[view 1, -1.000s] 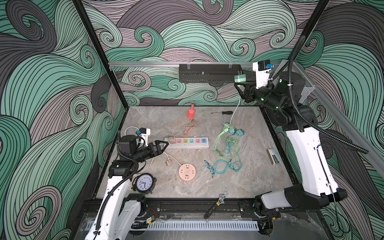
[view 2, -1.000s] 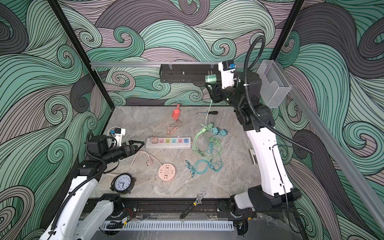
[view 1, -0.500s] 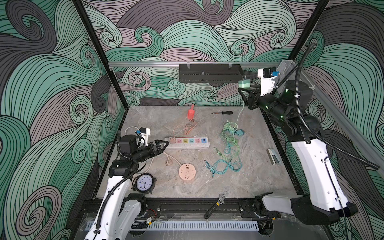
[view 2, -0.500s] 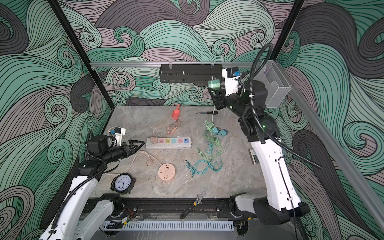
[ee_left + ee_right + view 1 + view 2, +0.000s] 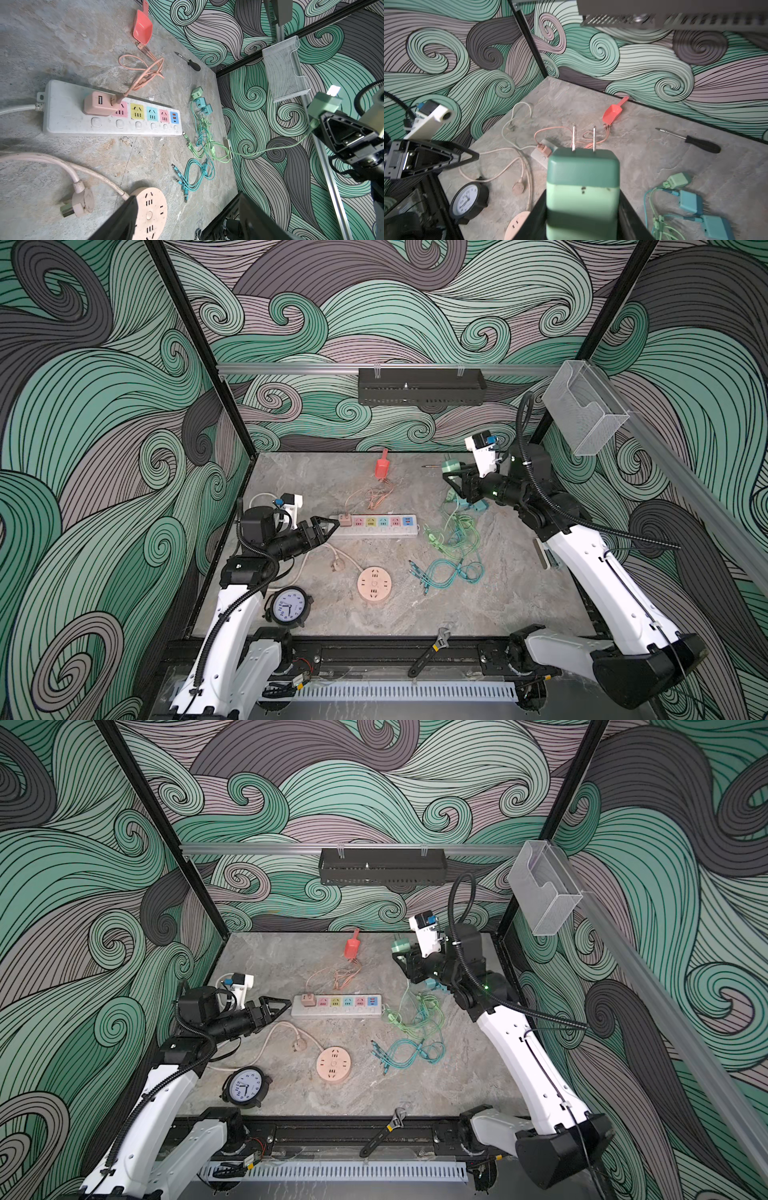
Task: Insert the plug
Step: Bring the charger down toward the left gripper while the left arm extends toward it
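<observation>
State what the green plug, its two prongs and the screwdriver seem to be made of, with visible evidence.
Green plug: probably moulded plastic, smooth satin two-tone shell with rounded edges. Prongs: metal, thin flat blades with silvery shine. Screwdriver: shiny metal shaft; black handle looks like matt plastic or rubber, unclear which.

Matt green plastic plug (image 5: 582, 182), bare metal prongs (image 5: 573, 138).
</observation>
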Available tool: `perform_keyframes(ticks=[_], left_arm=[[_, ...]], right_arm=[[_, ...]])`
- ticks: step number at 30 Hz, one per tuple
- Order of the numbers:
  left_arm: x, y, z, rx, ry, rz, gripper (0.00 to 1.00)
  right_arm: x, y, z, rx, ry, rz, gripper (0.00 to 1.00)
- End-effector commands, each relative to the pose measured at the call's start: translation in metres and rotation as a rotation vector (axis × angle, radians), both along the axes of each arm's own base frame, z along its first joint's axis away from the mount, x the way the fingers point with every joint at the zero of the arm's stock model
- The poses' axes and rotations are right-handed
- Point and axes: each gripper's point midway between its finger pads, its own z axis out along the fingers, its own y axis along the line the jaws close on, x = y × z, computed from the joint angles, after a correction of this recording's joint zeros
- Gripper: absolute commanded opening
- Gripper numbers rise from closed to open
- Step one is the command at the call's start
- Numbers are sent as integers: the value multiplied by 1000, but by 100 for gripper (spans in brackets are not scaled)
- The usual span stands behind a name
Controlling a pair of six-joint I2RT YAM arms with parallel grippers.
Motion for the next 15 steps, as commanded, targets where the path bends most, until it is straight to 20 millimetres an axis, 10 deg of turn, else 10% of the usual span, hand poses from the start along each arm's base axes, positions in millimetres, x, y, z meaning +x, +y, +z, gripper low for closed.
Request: perform_keyframes(ticks=[1,15], left_arm=[[6,1,17,4,-42,7,79],[0,-40,39,-150,-50,-203,80]], right_arm=[[-15,25,-5,26,-14,76,30],[-74,98,-61,-35,52,409,30]])
